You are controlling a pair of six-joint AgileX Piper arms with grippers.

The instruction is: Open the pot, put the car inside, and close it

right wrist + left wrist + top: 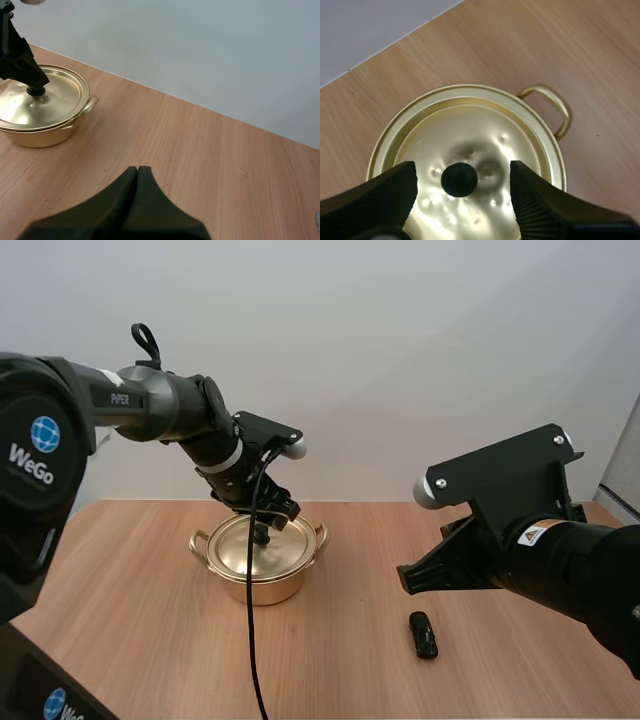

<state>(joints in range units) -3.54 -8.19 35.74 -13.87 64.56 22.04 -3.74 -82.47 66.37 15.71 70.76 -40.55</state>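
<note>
Hanging over the pot at centre-left of the high view, my left gripper sits straight above the black knob of the lid, so the lift turns on a short drop onto that knob. The car lies on the table at lower right of centre, well apart from the pot and just below my right arm. Its long axis runs nearly up the frame; which end is the front I cannot tell.

From the left wrist, the fingers stand apart, one on each side of the knob, not touching it, and the lid sits on the pot.

From the right wrist, my right gripper is closed on nothing, its fingers pressed into one wedge over bare table, with the pot far off.
</note>
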